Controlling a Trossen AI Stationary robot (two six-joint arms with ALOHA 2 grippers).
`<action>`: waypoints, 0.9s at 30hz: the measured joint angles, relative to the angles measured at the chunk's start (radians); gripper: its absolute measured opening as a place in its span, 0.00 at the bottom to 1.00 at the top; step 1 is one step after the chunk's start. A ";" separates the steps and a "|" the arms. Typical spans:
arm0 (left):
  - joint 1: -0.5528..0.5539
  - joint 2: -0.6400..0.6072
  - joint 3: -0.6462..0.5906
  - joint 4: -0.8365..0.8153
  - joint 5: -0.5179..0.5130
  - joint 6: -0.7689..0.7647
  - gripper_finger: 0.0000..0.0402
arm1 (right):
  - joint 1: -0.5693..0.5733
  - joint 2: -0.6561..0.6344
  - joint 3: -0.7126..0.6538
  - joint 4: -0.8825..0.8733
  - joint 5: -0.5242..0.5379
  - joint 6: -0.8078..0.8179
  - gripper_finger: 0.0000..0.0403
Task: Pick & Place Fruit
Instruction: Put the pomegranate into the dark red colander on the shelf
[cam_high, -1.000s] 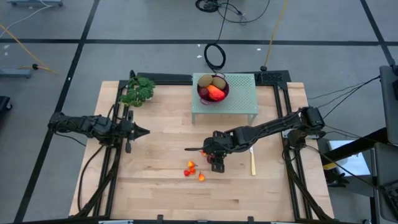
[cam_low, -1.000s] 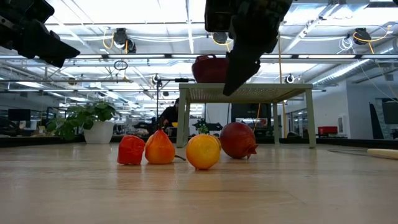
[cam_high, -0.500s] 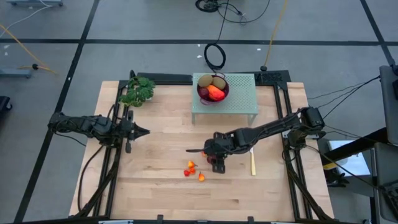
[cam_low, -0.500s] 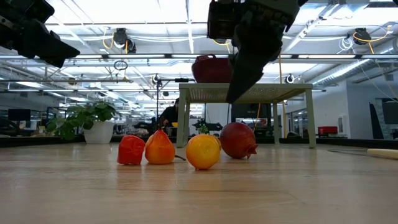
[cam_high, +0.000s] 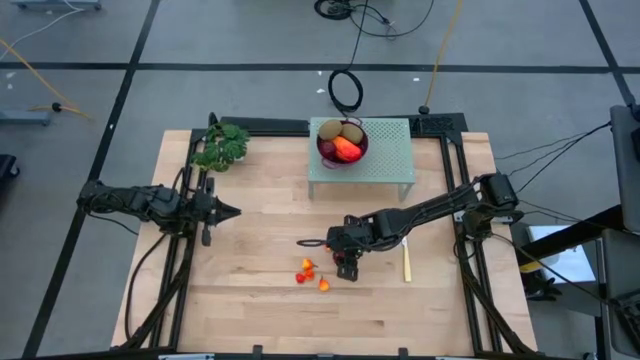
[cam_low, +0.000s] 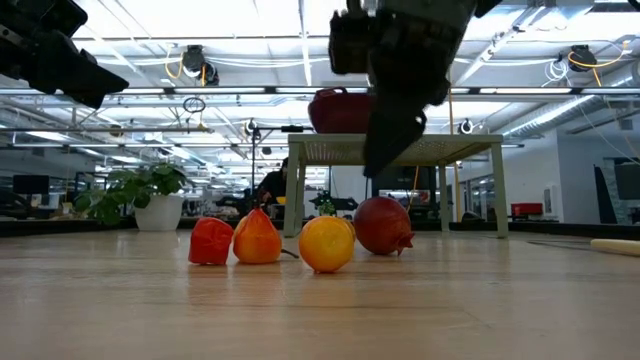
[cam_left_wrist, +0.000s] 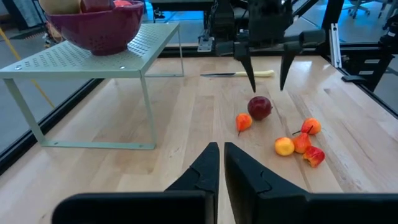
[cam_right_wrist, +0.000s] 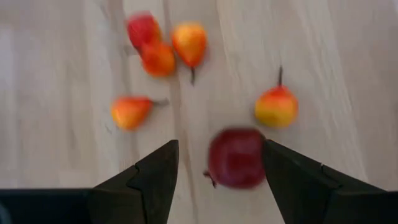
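the wooden table (cam_high: 250, 300) carries a pale green perforated stand (cam_high: 385, 165) at its 12 o'clock edge, and on the stand sits a purple bowl (cam_high: 325, 150) holding two kiwis (cam_high: 342, 130) and an elongated orange-red fruit (cam_high: 347, 150). a green leafy bunch (cam_high: 222, 147) lies toward 10 o'clock. the left gripper (cam_high: 228, 211) waits at 9 o'clock, well apart from the fruit, its fingers (cam_left_wrist: 205, 165) pressed together with nothing between them. the right gripper (cam_right_wrist: 217, 165) hangs just right of table centre, pointing down, its fingers (cam_right_wrist: 158, 171) spread apart and bracketing a dark red round fruit (cam_right_wrist: 236, 157) that lies on the wood (no contact is visible). a yellow-handled knife (cam_high: 407, 258) lies at 3 o'clock of that gripper. the tiny orange-red fruits (cam_high: 310, 274) are scattered just beside the dark red one, toward 6 o'clock of the table centre.
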 joint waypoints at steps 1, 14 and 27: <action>0.000 0.000 0.000 0.000 0.000 0.000 0.07 | -0.002 0.007 0.003 0.008 0.003 0.008 0.56; 0.000 0.000 0.000 0.000 0.001 0.005 0.02 | -0.006 0.003 0.001 -0.016 0.079 0.022 0.56; 0.000 0.000 0.000 0.000 0.000 0.005 0.04 | -0.006 0.004 0.001 -0.037 0.084 0.112 0.56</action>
